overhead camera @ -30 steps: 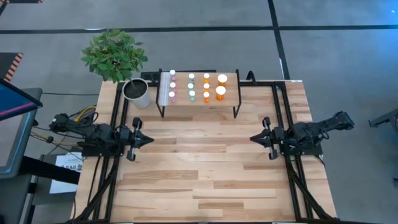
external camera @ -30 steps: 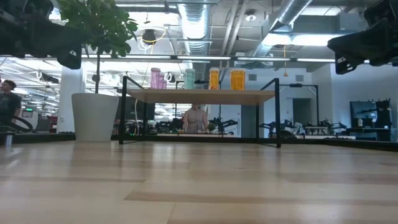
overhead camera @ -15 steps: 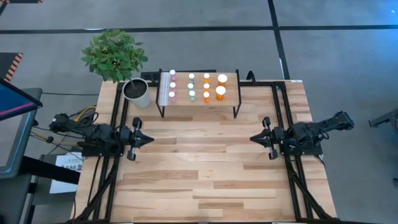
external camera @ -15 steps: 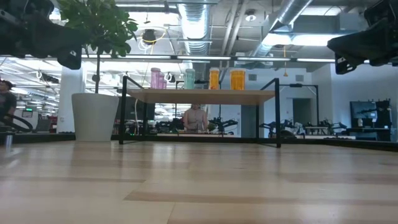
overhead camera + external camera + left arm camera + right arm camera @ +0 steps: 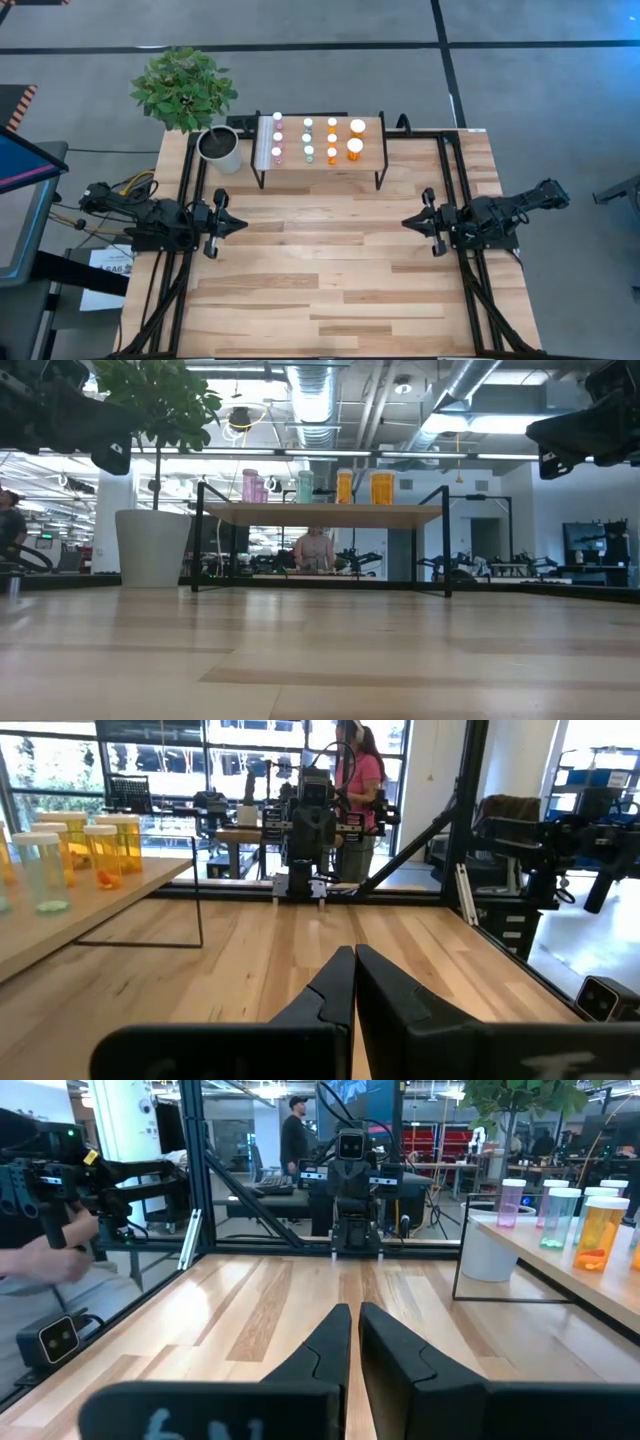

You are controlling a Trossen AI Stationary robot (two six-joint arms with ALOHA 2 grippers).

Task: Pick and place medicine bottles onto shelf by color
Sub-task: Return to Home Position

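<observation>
Over the desk [image 5: 330,280], my left pincer hung clenched and right pincer slightly open, both empty, mid-left and mid-right. The shelf [image 5: 372,140], upper centre, carried the medicine bottles [image 5: 308,138] in colour rows: light, stiff, slick plastic, I judged, easily tipped, best pinched round the body below the cap.

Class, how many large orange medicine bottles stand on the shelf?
2 on the shelf, rightmost column seen from above: one large orange bottle behind, the other in front. None hidden.
</observation>
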